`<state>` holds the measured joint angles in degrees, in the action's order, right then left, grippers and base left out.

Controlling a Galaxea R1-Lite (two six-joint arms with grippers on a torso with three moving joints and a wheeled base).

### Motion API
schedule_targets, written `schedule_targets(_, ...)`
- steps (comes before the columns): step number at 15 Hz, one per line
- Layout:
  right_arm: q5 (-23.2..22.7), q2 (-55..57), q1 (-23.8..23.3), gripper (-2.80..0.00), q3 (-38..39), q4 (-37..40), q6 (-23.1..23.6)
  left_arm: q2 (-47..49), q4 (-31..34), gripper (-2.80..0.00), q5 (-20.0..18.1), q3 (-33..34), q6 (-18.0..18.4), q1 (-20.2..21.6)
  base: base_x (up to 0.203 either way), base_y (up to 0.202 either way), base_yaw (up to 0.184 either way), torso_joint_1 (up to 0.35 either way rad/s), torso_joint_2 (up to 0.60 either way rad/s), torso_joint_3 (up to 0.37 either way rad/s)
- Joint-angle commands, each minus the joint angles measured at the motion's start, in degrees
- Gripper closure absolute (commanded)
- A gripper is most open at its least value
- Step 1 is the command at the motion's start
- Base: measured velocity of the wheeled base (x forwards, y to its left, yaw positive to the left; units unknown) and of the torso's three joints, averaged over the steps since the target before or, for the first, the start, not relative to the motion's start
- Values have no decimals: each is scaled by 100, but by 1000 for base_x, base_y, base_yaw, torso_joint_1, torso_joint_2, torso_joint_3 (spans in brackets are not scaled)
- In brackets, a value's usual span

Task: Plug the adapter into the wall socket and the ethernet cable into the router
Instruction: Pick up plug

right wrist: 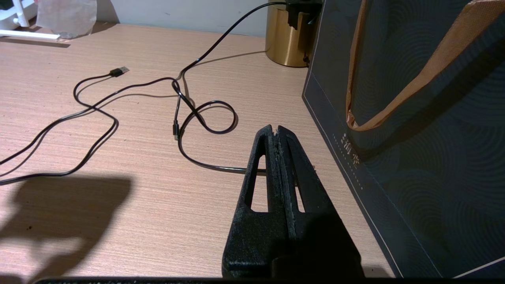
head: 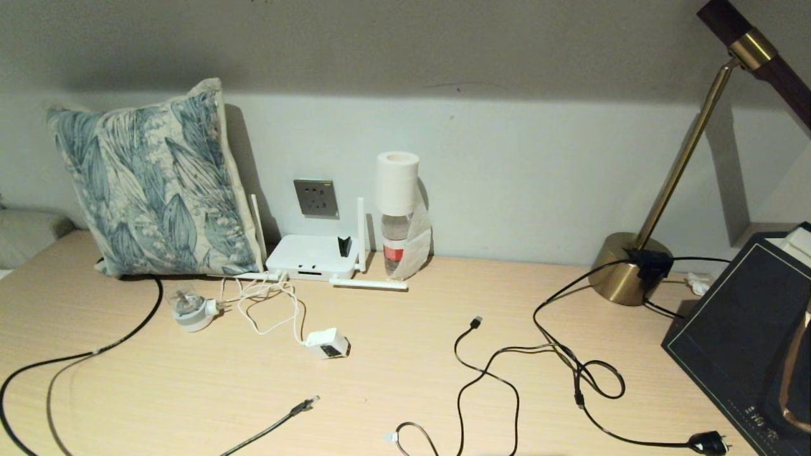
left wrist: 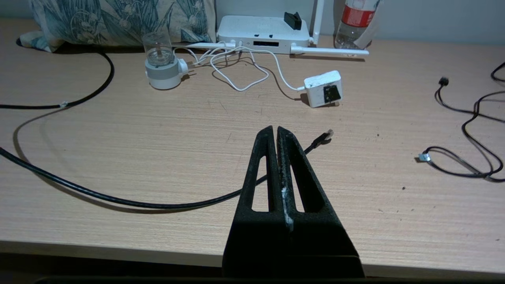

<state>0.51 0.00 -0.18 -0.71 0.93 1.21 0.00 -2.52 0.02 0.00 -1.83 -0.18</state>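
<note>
ethernet cable (left wrist: 321, 139) partly hidden behind closed left claw (left wrist: 277, 130); far end cut off.

The left hand (left wrist: 277, 132) hangs over the tabletop (left wrist: 158, 150), fingers pressed together (empty) — the ethernet cable (left wrist: 324, 137) tip lies just beyond, the adapter (left wrist: 323, 88) farther off.

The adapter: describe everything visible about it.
The adapter is a small white cube, plastic by its look, with a dark label patch on one face. It lies unplugged on the wooden table, in front of the router and apart from it. A thin white cord runs from it in loose loops toward the router. No gripper touches it.
</note>
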Motion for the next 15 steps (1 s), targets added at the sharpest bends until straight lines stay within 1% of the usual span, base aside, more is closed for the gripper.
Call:
schedule_targets(1, 2, 0, 1, 0, 5, 4, 2, 9, 33, 0, -74, 70, 424, 1, 0, 0, 0, 0, 0, 0)
schedule_targets(2, 2, 0, 1, 0, 0, 4, 2, 9, 29, 0, -207, 77, 652, 1, 0, 0, 0, 0, 0, 0)
schedule_targets(4, 2, 0, 1, 0, 0, 4, 2, 9, 40, 0, -217, 79, 687, 1, 0, 0, 0, 0, 0, 0)
schedule_targets(5, 2, 0, 1, 0, 0, 4, 2, 9, 11, 0, -231, 79, 873, 1, 0, 0, 0, 0, 0, 0)
schedule_targets(6, 2, 0, 1, 0, 9, 4, 2, 8, -157, 0, -274, -7, 1042, 1, 0, 0, 0, 0, 0, 0)
schedule_targets(7, 2, 0, 1, 0, 0, 4, 2, 49, -229, 0, -455, -304, 1075, 1, 0, 0, 0, 0, 0, 0)
schedule_targets(8, 2, 0, 1, 0, 0, 4, 2, 220, -195, 0, -789, -850, 1095, -1, 0, 0, 0, 0, 0, 0)
schedule_targets(9, 2, 0, 1, 0, 0, 4, 2, 551, -56, 0, -1119, -1325, 1110, -17, 0, 0, 0, 0, 0, 0)
schedule_targets(11, 2, 0, 1, 0, 0, 4, 2, 1708, 369, 0, -1808, -2173, 1138, -212, 0, 0, 0, 0, 0, 0)
schedule_targets(13, 2, 0, 1, 0, 0, 4, 2, 3098, 647, 0, -2179, -2723, 1156, -564, 0, 0, 0, 0, 0, 0)
schedule_targets(15, 2, 0, 1, 0, 0, 4, 2, 4551, 702, 0, -2380, -3277, 1250, -741, 0, 0, 0, 0, 0, 0)
